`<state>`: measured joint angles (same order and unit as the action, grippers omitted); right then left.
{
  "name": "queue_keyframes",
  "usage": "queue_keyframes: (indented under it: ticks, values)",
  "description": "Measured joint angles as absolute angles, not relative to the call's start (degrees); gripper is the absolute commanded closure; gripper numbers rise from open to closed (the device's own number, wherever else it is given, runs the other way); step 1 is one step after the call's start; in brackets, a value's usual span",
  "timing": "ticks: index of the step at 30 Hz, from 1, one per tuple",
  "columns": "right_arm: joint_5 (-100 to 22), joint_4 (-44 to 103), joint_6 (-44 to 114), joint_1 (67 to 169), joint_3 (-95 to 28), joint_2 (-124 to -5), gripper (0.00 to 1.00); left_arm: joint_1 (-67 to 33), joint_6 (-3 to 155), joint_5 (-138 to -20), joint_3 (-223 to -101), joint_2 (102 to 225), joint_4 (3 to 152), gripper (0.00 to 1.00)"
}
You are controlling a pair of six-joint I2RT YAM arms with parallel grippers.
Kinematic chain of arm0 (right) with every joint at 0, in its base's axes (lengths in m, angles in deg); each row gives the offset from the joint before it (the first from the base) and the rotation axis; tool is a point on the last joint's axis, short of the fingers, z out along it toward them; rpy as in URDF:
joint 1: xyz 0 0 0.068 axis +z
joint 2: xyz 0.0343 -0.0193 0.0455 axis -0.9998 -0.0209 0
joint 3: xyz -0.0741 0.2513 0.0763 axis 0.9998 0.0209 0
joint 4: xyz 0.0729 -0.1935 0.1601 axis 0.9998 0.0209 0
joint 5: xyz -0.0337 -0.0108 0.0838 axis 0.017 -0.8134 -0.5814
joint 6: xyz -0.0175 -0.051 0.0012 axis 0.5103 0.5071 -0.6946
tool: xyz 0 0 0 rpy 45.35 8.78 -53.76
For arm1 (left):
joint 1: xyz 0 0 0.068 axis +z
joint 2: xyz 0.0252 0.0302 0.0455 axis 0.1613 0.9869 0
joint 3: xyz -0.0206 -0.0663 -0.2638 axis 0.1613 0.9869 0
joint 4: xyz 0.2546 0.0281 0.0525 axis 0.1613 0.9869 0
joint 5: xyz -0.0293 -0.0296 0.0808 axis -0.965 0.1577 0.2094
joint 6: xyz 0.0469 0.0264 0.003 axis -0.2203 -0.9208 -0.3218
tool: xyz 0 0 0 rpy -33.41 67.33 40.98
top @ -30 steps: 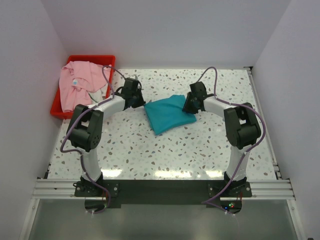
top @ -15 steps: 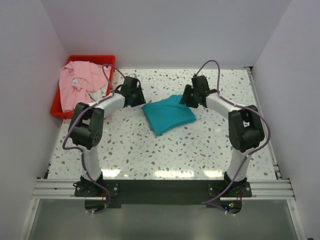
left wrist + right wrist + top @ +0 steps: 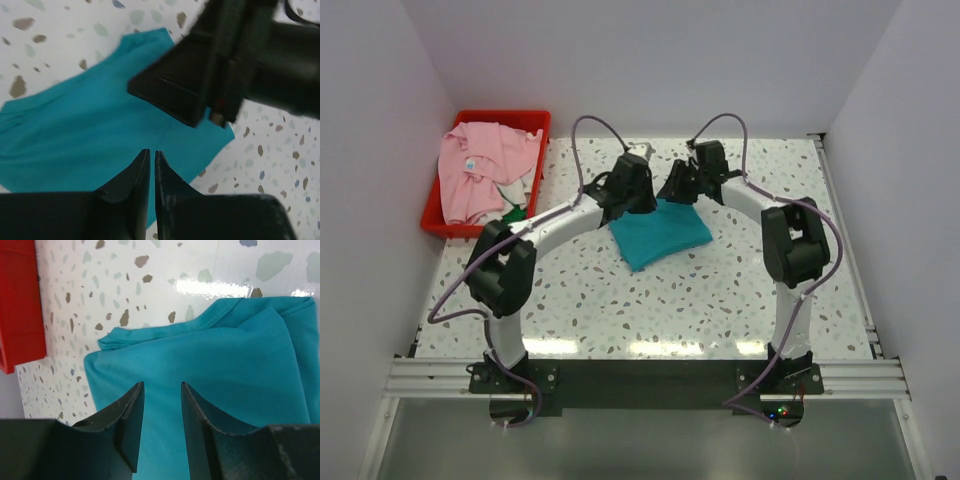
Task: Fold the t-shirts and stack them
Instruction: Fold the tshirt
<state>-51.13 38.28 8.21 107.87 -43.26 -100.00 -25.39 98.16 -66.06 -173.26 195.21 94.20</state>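
Both arms have moved inward over the upper edge of the folded teal cloth t-shirt (image 3: 660, 235). Left gripper (image 3: 149, 152) jaws are nearly closed and empty, right gripper (image 3: 162, 385) jaws open. Probably both should press evenly.

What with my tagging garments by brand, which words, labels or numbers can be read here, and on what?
No text can be read.
The neck label on the pink t-shirt is too small to read.
The teal t-shirt and red bin show no lettering.
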Motion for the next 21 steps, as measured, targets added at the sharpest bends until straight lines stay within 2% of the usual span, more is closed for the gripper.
queue_keyframes:
  ticks: [7, 11, 21]
  values:
    - [-56.2, 35.0, 4.1, 107.3, -44.0, -109.2, 0.64, -32.2, 99.0, -71.6, -166.3, 199.5, 88.3, 0.93]
    - [-57.3, 31.4, 2.0, 106.4, -42.2, -109.2, 0.64, -34.0, 99.8, -72.4, -161.6, 202.4, 86.5, 0.95]
    - [-59.6, 29.1, 0.0, 105.6, -40.7, -109.2, 0.63, -35.1, 101.4, -71.5, -156.2, 200.6, 78.9, 0.95]
